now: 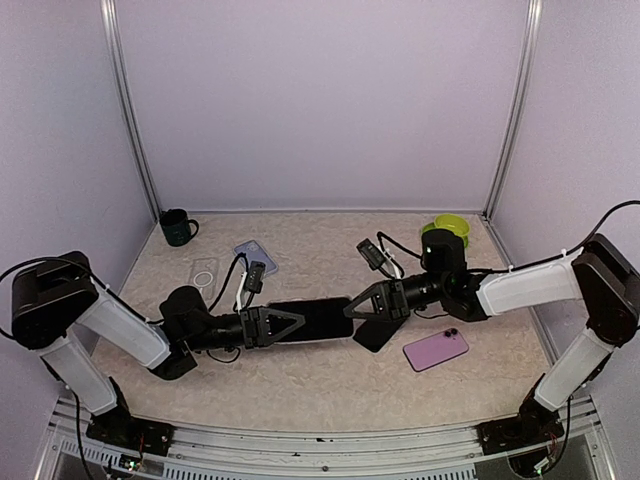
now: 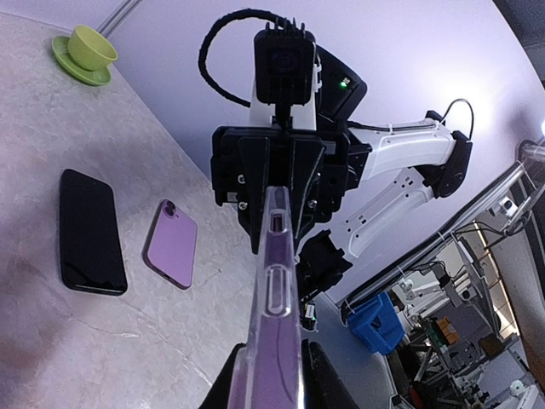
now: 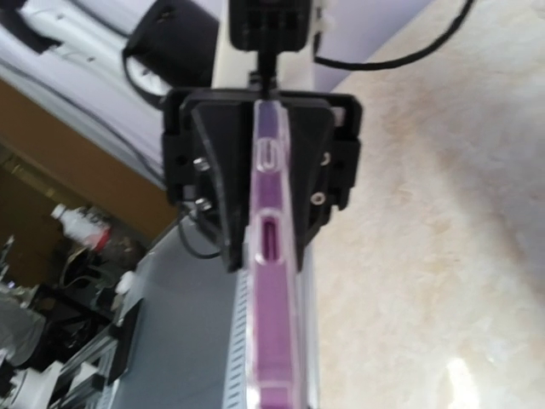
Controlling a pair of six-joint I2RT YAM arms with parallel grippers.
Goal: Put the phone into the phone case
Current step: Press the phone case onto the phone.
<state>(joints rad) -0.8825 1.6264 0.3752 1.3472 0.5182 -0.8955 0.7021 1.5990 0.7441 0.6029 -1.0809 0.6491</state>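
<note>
A phone in a clear phone case (image 1: 322, 319) hangs above the middle of the table, dark screen up, held between both arms. In the left wrist view it runs edge-on, and purple shows through the clear phone case (image 2: 278, 317). My left gripper (image 1: 298, 323) is shut on its left end, with my fingers (image 2: 326, 385) flanking the case. My right gripper (image 1: 354, 306) is shut on the far end (image 2: 278, 213). In the right wrist view the same purple edge (image 3: 272, 307) leads to the left gripper (image 3: 268, 175). My right fingers are hidden there.
A bare black phone (image 2: 88, 232) and a purple phone (image 1: 435, 349) lie on the table under and right of the right gripper. A clear case and a blue-purple phone lie at back left near a dark mug (image 1: 178, 227). A green cup on a saucer (image 1: 447, 228) stands at back right.
</note>
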